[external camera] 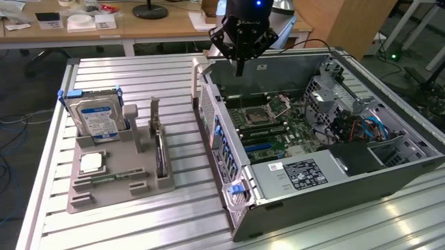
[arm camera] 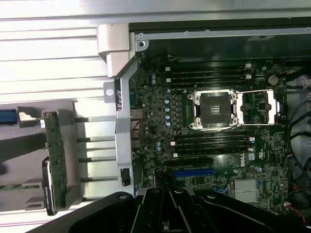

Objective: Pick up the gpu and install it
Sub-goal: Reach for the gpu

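Observation:
The gpu (external camera: pixel 160 154) stands on edge in a slot of the grey holder (external camera: pixel 132 156) on the table, at the exterior view's left of the open computer case (external camera: pixel 389 174). From the wrist, the gpu (arm camera: pixel 54 160) shows edge-on, a thin card with a flat dark cover on its outer face. My gripper (external camera: pixel 240 70) hangs above the case's rear corner, over the motherboard (external camera: pixel 268 125), well away from the gpu. Its black fingers are shut together with nothing between them. The gripper (arm camera: pixel 167 190) points down near the memory slots.
A silver hard drive (external camera: pixel 99 117) with a blue-white label stands in the holder's far end, and a green memory stick (external camera: pixel 104 178) and a small square chip (external camera: pixel 90 162) lie on it. Cables and drive cages (external camera: pixel 361 125) crowd the case's right side. A wooden desk (external camera: pixel 139 26) stands behind.

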Robot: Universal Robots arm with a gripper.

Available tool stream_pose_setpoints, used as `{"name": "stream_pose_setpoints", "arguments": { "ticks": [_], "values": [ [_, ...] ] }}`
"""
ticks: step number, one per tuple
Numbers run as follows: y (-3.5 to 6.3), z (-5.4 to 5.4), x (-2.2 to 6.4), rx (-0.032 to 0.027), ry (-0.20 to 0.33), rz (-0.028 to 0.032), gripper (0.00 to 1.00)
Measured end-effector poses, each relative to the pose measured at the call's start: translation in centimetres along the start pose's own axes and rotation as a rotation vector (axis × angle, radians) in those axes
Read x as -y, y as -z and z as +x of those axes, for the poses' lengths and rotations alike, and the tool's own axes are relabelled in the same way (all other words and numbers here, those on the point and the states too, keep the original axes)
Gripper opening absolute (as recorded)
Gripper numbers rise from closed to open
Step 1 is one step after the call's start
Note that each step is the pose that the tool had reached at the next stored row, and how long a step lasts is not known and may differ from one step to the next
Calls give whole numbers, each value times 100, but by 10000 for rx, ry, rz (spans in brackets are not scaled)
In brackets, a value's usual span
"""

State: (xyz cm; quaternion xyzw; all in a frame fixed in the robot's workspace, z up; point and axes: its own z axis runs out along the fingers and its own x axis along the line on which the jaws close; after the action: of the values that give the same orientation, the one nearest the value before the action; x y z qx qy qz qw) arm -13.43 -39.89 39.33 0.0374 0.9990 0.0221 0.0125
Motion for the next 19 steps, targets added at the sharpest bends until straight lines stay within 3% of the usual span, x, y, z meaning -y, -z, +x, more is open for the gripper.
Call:
{"name": "stream_pose_setpoints", "arguments": {
  "ticks": [19],
  "values": [
    [12,445,33,-7,157,-4,11]
  ]
}}
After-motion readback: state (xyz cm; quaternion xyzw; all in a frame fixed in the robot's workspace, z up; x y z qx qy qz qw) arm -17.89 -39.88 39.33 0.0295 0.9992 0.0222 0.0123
